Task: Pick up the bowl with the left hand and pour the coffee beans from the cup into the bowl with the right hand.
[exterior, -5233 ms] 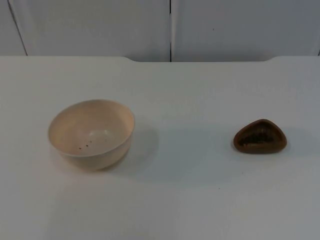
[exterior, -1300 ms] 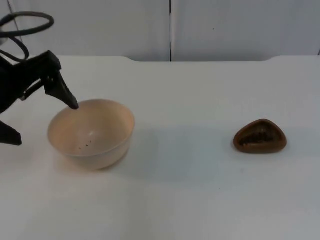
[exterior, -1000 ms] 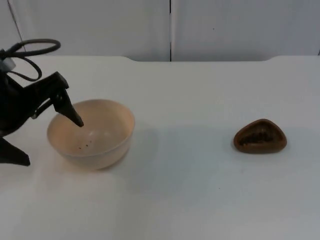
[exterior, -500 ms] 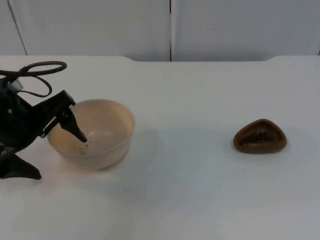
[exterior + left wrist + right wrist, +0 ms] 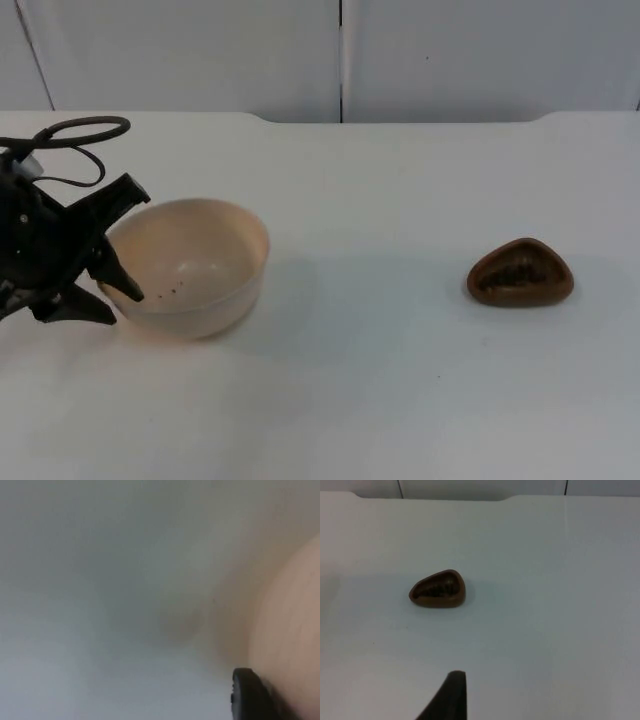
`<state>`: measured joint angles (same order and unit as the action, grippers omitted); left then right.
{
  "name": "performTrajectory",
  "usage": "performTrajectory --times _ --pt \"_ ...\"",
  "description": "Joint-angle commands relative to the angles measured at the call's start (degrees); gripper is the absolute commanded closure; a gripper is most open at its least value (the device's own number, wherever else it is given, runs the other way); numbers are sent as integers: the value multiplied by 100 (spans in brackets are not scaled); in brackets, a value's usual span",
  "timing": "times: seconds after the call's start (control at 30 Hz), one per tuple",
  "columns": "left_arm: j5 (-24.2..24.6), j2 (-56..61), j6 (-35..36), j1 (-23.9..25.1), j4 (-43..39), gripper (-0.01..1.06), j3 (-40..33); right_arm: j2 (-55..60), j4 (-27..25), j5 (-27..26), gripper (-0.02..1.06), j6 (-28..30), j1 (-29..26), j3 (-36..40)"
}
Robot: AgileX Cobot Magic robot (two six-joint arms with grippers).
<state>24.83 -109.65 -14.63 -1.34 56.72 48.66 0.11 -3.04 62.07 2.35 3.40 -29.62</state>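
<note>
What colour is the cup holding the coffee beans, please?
The cup is dark brown, clearest in the right wrist view.

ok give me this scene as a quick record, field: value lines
bowl: cream bowl upright on the white table, a few dark specks inside
cup: small brown cup with coffee beans inside, standing apart on the table, untouched
left gripper: left gripper at the bowl's rim, one finger inside the wall, one outside
right gripper: waiting above the table, well away from the cup
bowl lifted: not yet
pour: not started
</note>
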Motion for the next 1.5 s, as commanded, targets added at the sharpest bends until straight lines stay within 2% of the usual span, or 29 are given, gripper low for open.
performTrajectory --times 0.0,0.1,0.13,0.2,0.47,0.6,0.77,0.97,1.07,1.13,1.17,1.27,1.3,1.4,1.47 --pt "-26 -13 -30 -31 107 82 37 -11 70 -25 -1 -1 -38 11" --pt "-26 -13 -30 -31 107 98 37 -11 106 -25 -1 -1 -38 11" --pt "-26 -13 -30 -31 107 98 37 -11 106 -25 -1 -1 -38 11" --pt "-26 -13 -30 -31 107 105 37 -11 144 -25 -1 -15 -38 11" --pt "65 7 -30 -31 107 105 37 -11 144 -25 -1 -15 -38 11" --pt "361 74 -160 -31 8 105 67 -11 144 -25 -1 -15 -38 11" --pt "922 288 -189 -31 -495 105 292 -11 144 -25 -1 -15 -38 11" --pt "1206 596 -123 -132 -803 105 416 -11 144 -25 -1 -15 -38 11" --pt "1240 855 453 -472 -1554 105 523 -11 144 -25 -1 -15 -38 11" --pt "1240 887 581 -532 -1730 105 551 -11 144 -25 -1 -15 -38 11" --pt "1280 954 979 -707 -2216 105 639 -11 144 -25 -1 -15 -38 11" --pt "1669 970 1804 -1167 -3367 105 949 -11 144 -25 -1 -15 -38 11" --pt "1669 970 1804 -1167 -3367 105 949 -11 144 -25 -1 -15 -38 11" --pt "1929 970 2445 -1731 -4357 105 1222 -11 144 -25 -1 -15 -38 11" --pt "1955 970 2593 -1917 -4492 105 1271 -11 144 -25 -1 -15 -38 11"
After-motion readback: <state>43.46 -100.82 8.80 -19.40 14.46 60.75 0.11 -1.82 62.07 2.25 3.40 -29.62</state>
